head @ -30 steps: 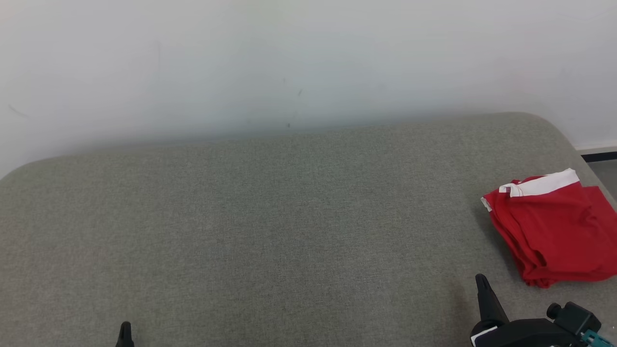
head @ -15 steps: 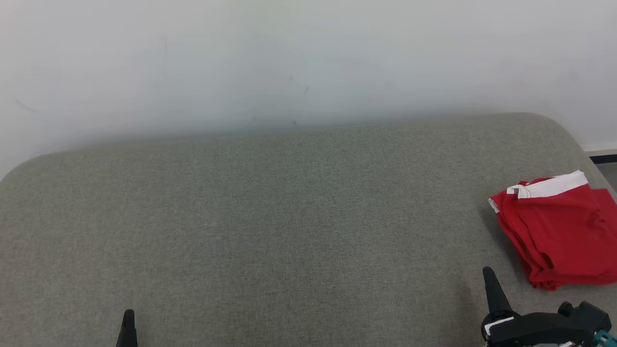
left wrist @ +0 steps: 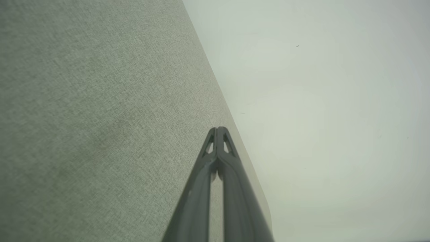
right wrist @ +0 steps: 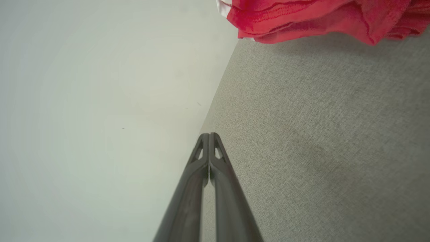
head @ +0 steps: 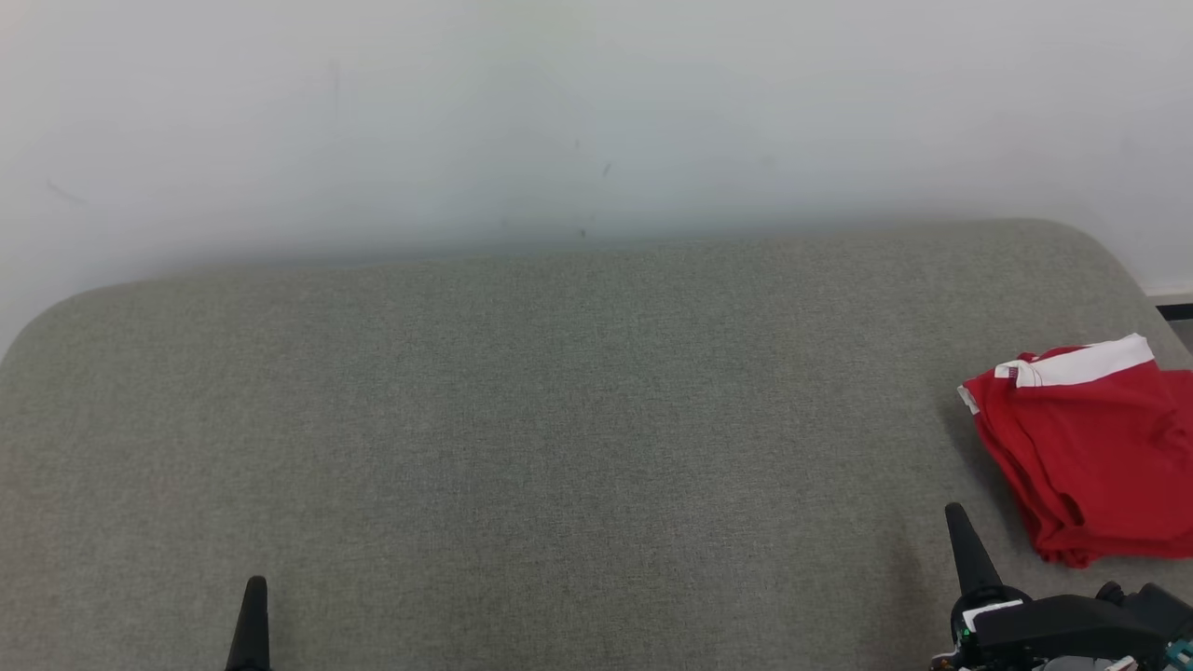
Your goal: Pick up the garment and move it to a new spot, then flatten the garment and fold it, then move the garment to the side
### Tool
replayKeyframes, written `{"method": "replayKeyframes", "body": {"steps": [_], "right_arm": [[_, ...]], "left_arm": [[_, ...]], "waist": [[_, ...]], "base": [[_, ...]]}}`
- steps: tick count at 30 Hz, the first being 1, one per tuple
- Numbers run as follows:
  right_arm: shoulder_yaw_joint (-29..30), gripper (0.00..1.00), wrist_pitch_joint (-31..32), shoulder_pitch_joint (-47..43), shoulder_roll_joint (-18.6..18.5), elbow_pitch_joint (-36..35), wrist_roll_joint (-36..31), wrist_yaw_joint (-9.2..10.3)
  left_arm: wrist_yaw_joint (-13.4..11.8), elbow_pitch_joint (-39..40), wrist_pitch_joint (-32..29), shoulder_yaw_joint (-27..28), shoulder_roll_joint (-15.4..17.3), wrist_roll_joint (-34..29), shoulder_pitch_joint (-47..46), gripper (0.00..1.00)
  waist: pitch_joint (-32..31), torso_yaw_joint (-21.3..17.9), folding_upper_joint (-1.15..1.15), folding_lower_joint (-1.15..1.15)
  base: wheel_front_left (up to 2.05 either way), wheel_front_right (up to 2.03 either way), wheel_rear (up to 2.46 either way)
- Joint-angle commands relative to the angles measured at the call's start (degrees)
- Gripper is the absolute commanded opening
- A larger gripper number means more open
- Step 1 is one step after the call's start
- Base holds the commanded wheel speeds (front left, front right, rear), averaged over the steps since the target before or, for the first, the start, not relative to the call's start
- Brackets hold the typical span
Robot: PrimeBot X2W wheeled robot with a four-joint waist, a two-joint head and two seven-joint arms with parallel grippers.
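Note:
The garment [head: 1090, 447] is red with a white band and lies folded in a compact stack at the far right of the grey-green fabric surface [head: 559, 419]. Its red edge also fills the top of the right wrist view, garment [right wrist: 312, 16]. My right gripper [head: 958, 522] sits low at the right, just left of and nearer than the garment, apart from it, fingers pressed together and holding nothing; the same shut gripper [right wrist: 209, 136] appears in its wrist view. My left gripper [head: 253, 596] pokes up at the lower left, shut and empty, as its wrist view confirms, left gripper [left wrist: 218, 129].
A plain white wall [head: 596, 112] rises directly behind the surface's far edge. The surface's rounded right corner [head: 1100, 252] drops off just beyond the garment. Bare fabric stretches across the middle and left.
The whole picture has shifted, so the camera has moved: garment and wall marks slid right. Both fingertips show higher in the picture. The garment keeps its folded shape.

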State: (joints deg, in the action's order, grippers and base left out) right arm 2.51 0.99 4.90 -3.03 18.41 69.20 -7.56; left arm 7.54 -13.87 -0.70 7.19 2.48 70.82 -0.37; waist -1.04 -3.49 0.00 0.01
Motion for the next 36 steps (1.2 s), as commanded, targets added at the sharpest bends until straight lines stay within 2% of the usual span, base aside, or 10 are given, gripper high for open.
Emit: {"method": "replayKeyframes", "body": {"steps": [1,36], "right_arm": [[0.4,0.0,0.32,1.08,0.05,-0.81,1.83,0.08],[3.34,0.0,4.56,1.36,0.17,-3.78,18.43,0.12]], "left_arm": [[-0.06,0.25,-0.49,-0.09,0.41,1.68,-1.49,0.0],[-0.08,-0.1,-4.79,-0.53,0.5,17.27,-5.13,0.0]], "waist": [[0.06,0.14,0.0,0.0],[0.9,2.58,0.0,0.0]], "base": [[0.0,0.0,0.0],[0.0,0.0,0.0]]}}
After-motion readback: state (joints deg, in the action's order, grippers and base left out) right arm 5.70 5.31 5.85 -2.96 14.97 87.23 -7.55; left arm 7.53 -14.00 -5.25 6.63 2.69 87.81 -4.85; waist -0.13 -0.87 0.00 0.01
